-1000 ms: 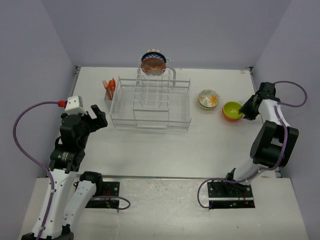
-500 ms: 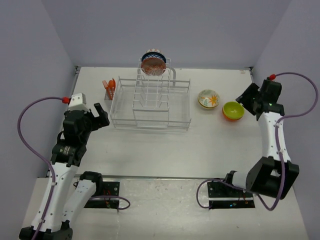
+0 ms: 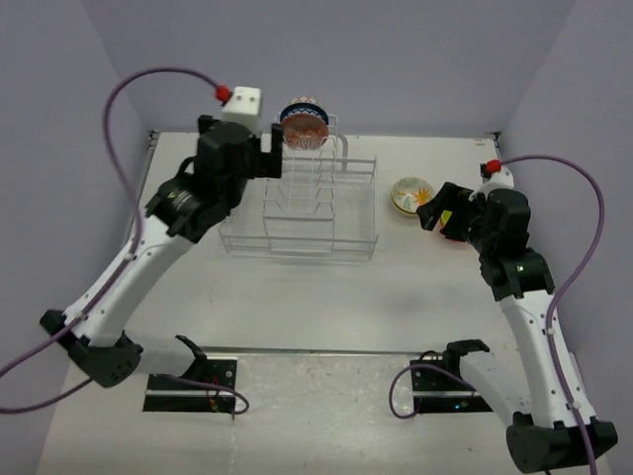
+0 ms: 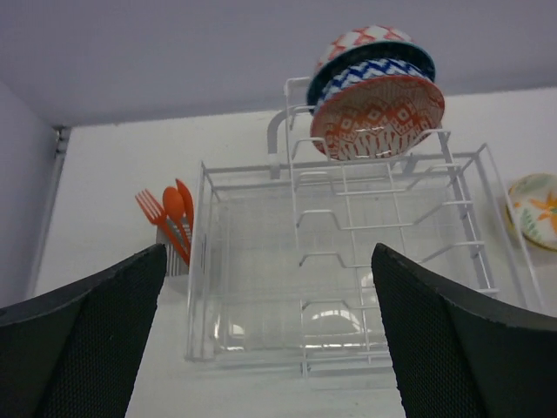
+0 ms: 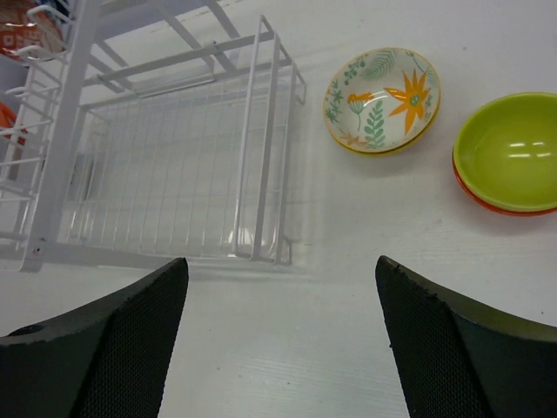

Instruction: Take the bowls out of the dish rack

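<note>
A: The left tool (image 4: 268,248): how does it stand?

B: Its two dark fingers are spread wide, gripping nothing. It hangs in the air at the left of the dish rack (image 3: 297,213), close to the tall slotted section and pointed across the rack.

A: Where are the bowls in the rack?

B: Three stand on edge, packed together at the far top of the slotted section. In front is an orange-red patterned bowl (image 4: 379,117). Behind it is a dark blue bowl (image 4: 370,68) with white zigzags, and behind that a pale bowl (image 4: 361,37) with red markings.

A: And the right tool (image 5: 278,261)?

B: It is also spread wide, holding nothing. It hangs over the white worktop (image 5: 331,287) to the right of the rack.

A: What lies below it?

B: A cream floral bowl (image 5: 381,100) sits upright on the worktop, near the rack's right end. Just beside it, a yellow-green bowl (image 5: 509,152) nests inside a plain orange-red bowl (image 5: 492,206), of which only the rim shows.

A: Anything else?

B: Orange utensils (image 4: 174,213) stand in a small cup against the rack's left side.
</note>
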`<state>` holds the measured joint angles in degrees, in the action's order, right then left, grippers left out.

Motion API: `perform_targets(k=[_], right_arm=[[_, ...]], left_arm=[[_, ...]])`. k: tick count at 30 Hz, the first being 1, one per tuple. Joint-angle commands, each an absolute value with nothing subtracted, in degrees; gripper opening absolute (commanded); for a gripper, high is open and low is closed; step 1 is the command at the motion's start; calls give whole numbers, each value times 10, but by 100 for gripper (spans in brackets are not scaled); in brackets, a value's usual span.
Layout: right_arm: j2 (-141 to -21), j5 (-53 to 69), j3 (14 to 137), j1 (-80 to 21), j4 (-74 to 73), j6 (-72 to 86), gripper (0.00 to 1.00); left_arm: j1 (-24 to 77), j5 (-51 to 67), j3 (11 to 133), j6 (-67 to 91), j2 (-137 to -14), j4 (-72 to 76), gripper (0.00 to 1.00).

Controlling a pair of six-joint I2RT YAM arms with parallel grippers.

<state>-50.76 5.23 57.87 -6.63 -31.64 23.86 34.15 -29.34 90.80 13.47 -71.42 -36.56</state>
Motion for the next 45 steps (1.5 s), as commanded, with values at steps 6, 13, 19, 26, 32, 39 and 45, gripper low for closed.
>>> perform_targets(k=[6,13,19,26,32,39,45], right_arm=[[-350,154,553,-69,-331,221,96],[-265,195,516,-68,-302,249,99],[-232,147,519,-69,-327,229,99],[-230,118,508,-68,-319,226,99],[-240,118,510,-69,-316,222,99],[-243,128,500,-67,-302,223,99],[-238,133,500,-68,-301,221,99]], left_arm=[[431,-404,1008,-247,-896,-236,100],[413,-289,826,-467,-867,119,93],[350,-172,896,-445,-921,63,88],[326,-104,998,-387,-998,-52,80],[326,-82,970,-380,-979,-54,79],[325,-115,922,-424,-983,14,75],[335,-159,899,-444,-1000,64,65]])
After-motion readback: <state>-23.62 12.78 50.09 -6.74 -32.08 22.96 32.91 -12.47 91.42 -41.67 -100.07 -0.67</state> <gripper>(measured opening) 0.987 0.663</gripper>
